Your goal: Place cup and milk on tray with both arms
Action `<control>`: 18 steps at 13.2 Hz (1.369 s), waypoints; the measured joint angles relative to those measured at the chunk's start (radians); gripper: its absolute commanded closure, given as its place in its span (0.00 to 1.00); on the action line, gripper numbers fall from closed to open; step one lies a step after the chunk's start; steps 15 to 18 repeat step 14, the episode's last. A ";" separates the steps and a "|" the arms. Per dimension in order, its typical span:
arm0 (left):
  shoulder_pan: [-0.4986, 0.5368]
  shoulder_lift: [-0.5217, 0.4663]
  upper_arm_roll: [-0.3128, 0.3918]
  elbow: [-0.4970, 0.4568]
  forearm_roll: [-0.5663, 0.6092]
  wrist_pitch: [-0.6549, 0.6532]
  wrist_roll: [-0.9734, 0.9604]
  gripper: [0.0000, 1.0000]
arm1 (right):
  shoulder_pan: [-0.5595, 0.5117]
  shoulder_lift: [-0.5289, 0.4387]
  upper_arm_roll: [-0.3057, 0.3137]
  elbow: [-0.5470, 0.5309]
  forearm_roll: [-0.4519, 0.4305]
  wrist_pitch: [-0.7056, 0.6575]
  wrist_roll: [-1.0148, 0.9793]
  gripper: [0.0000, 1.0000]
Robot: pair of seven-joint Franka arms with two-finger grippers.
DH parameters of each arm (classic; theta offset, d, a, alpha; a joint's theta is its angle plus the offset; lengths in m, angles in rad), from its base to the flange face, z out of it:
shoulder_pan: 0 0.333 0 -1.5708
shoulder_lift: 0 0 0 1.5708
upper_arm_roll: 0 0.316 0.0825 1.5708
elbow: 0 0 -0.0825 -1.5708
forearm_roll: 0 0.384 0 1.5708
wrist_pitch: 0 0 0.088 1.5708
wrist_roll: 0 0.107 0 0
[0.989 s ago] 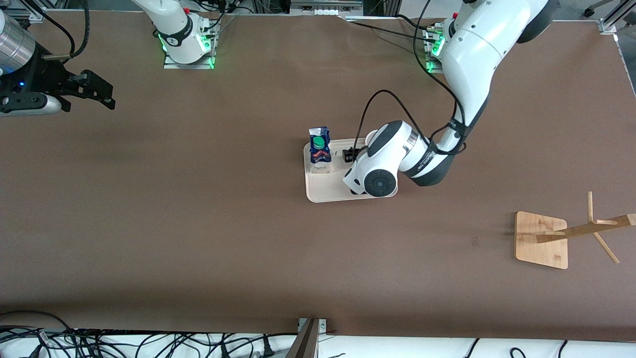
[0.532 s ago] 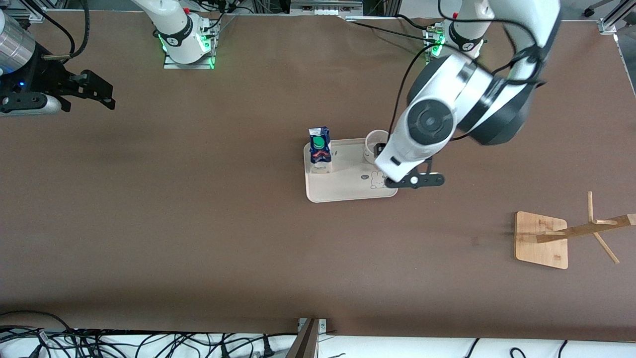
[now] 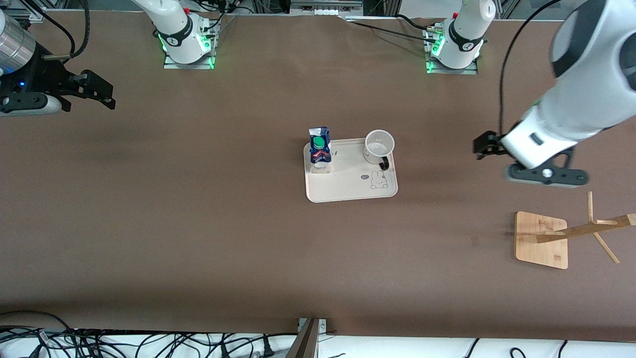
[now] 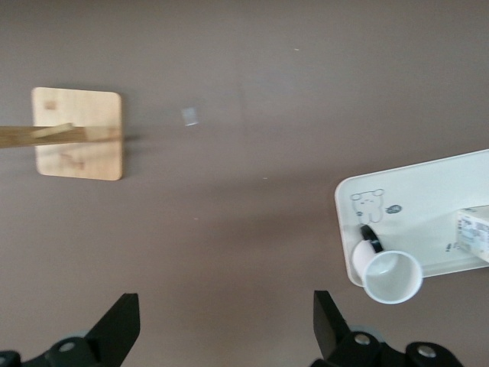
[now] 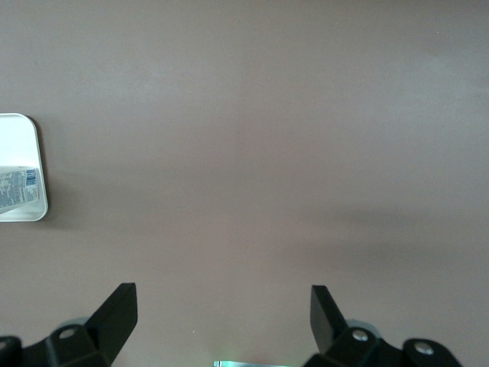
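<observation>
The cream tray (image 3: 343, 186) lies mid-table. On it stand the blue-and-white milk (image 3: 319, 149) carton with its green cap, upright, and the white cup (image 3: 378, 145), also upright, its black handle toward the rabbit drawing. My left gripper (image 3: 484, 146) hangs open and empty over bare table between the tray and the bamboo stand. In the left wrist view the left gripper (image 4: 225, 329) is open, with the cup (image 4: 392, 277), tray (image 4: 412, 191) and milk (image 4: 474, 233) off to one side. My right gripper (image 3: 94, 89) waits open at the right arm's end; the right wrist view shows it (image 5: 221, 325) open above bare table, plus the tray's corner (image 5: 19, 153).
A bamboo stand (image 3: 541, 240) with slanted pegs sits toward the left arm's end, nearer the front camera than the tray; it also shows in the left wrist view (image 4: 79, 134). Cables (image 3: 149, 343) run along the table's front edge.
The left arm has risen off the tray and swung toward its own end of the table, leaving the cup standing on the tray. The right arm has not moved.
</observation>
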 measured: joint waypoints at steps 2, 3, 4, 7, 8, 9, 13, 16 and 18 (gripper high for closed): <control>-0.020 -0.097 0.121 -0.106 -0.110 0.075 0.023 0.00 | 0.000 0.000 0.000 0.000 0.000 0.000 0.000 0.00; -0.037 -0.164 0.193 -0.190 -0.171 0.143 0.034 0.00 | 0.000 0.000 0.000 0.000 0.000 0.000 0.000 0.00; -0.063 -0.232 0.264 -0.269 -0.207 0.190 0.046 0.00 | 0.000 0.000 0.000 0.000 0.000 0.000 0.000 0.00; -0.127 -0.336 0.354 -0.382 -0.172 0.207 0.102 0.00 | 0.000 0.000 0.000 0.000 0.000 0.000 0.000 0.00; -0.137 -0.338 0.354 -0.391 -0.150 0.201 0.106 0.00 | 0.000 0.000 0.000 0.000 0.000 -0.001 0.000 0.00; -0.145 -0.333 0.354 -0.395 -0.141 0.196 0.107 0.00 | 0.000 0.000 0.000 0.000 0.000 0.000 0.000 0.00; -0.152 -0.316 0.349 -0.389 -0.133 0.181 0.115 0.00 | 0.000 0.000 0.000 0.000 0.000 -0.001 0.000 0.00; -0.153 -0.311 0.346 -0.379 -0.133 0.169 0.116 0.00 | 0.000 0.000 0.000 0.000 0.000 -0.001 0.000 0.00; -0.153 -0.311 0.346 -0.379 -0.133 0.169 0.116 0.00 | 0.000 0.000 0.000 0.000 0.000 -0.001 0.000 0.00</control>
